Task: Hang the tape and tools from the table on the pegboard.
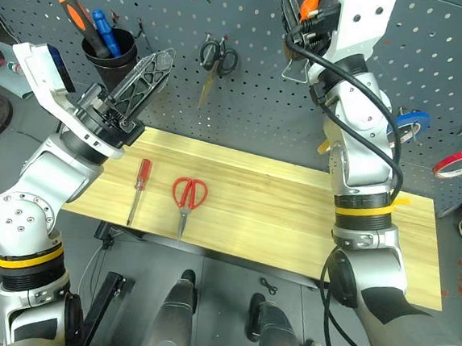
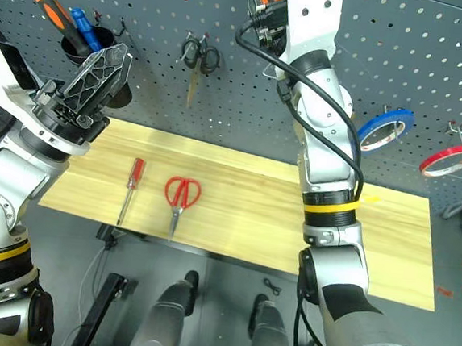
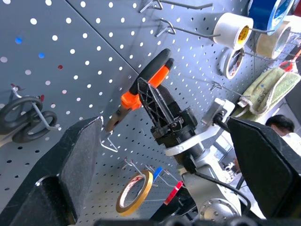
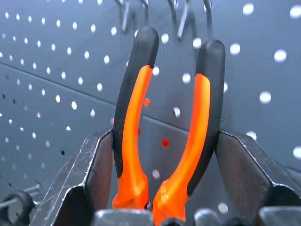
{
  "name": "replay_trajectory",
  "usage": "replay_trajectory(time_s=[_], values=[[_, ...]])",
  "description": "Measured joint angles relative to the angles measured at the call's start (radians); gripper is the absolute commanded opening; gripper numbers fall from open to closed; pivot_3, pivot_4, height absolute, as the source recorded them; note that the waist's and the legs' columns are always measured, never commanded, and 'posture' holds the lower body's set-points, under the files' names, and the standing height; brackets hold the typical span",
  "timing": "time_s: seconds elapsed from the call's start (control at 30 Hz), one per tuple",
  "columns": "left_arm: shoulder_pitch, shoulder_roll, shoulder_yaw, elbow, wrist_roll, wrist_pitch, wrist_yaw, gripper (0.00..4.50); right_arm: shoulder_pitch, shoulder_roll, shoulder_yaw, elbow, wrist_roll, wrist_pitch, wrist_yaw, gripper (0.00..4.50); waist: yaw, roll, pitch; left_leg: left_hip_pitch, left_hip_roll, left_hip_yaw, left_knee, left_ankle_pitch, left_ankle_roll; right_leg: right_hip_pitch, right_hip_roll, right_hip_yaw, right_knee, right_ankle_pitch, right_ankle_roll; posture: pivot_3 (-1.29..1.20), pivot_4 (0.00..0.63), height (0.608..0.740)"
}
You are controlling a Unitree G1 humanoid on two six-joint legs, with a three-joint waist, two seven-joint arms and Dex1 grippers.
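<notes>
Pliers [image 4: 164,141] – curved orange-and-black handles, clamped in right gripper [image 4: 164,207], left gripper [image 3: 164,188] spread wide – empty

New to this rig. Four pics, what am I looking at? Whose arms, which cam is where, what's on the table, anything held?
It is a two-armed humanoid robot facing a pegboard behind a wooden table. The two wide pictures come from a stereo camera on its head, looking down over the arms. The other two come from cameras on each wrist, looking along that hand's fingers.

On the table lie a red-handled screwdriver and red-handled scissors.

The right hand, raised to the board, grips orange-and-black pliers by the handles. The left hand is open and holds nothing.

A yellowish tape roll already hangs on a hook.
</notes>
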State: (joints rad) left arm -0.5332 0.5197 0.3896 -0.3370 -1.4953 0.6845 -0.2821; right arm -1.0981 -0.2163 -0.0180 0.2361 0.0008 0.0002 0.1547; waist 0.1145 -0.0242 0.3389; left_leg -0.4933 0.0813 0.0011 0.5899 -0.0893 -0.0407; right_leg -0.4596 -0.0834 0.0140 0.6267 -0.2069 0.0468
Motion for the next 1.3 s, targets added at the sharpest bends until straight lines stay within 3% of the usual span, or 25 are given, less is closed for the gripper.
replay_trajectory(time_s=[0.4, 0.8, 0.87, 0.93, 1.17, 1.3], values=[[0.000, 0.000, -0.034, -0.010, 0.004, 0.003, 0.028, 4.50, 0.019, -0.012, 0.002, 0.087, -0.061, -0.079, -0.043, 2.95, 0.006, 0.000, 0.000, 0.000, 0.000, 0.000, 0.000, 0.000, 0.000, 0.000, 0.000, 0.000, 0.001, 0.000, 0.000, 0.23, 0.326, 0.740], [0.001, 0.001, -0.043, -0.013, 0.004, 0.014, 0.003, 4.50, 0.090, -0.009, 0.001, 0.013, -0.076, 0.003, -0.078, 2.95, 0.006, 0.000, 0.000, 0.001, 0.000, -0.001, 0.001, 0.001, -0.001, 0.001, 0.000, 0.000, 0.002, 0.000, 0.000, 0.22, 0.325, 0.740], [0.001, 0.001, -0.043, -0.011, 0.005, 0.014, -0.004, 4.50, 0.118, -0.007, 0.002, 0.011, -0.076, 0.022, -0.077, 3.98, 0.006, 0.000, 0.000, 0.001, 0.000, -0.001, 0.001, 0.001, -0.001, 0.001, 0.000, 0.000, 0.002, 0.000, 0.000, 0.22, 0.323, 0.740], [0.001, 0.005, -0.043, -0.001, 0.005, 0.014, -0.011, 4.50, 0.143, -0.007, 0.002, 0.009, -0.074, 0.027, -0.071, 4.47, 0.006, 0.000, 0.000, 0.001, 0.000, -0.001, 0.002, 0.001, -0.001, 0.001, 0.000, 0.000, 0.002, 0.000, 0.000, 0.22, 0.323, 0.740], [0.004, 0.022, -0.042, 0.011, 0.018, 0.015, -0.042, 4.50, 0.168, -0.029, 0.001, -0.064, -0.064, 0.037, -0.042, 4.47, 0.005, 0.000, 0.000, 0.001, 0.000, -0.001, 0.002, 0.001, -0.002, 0.001, 0.000, 0.000, 0.003, 0.000, 0.000, 0.22, 0.308, 0.740], [0.054, 0.085, -0.049, 0.027, 0.078, 0.038, -0.078, 4.50, 0.285, -0.061, 0.002, -0.218, -0.050, 0.126, 0.010, 4.47, 0.007, -0.001, 0.000, 0.001, 0.000, -0.001, 0.001, 0.001, -0.002, 0.001, 0.000, 0.000, 0.003, 0.000, 0.000, 0.21, 0.304, 0.740]])
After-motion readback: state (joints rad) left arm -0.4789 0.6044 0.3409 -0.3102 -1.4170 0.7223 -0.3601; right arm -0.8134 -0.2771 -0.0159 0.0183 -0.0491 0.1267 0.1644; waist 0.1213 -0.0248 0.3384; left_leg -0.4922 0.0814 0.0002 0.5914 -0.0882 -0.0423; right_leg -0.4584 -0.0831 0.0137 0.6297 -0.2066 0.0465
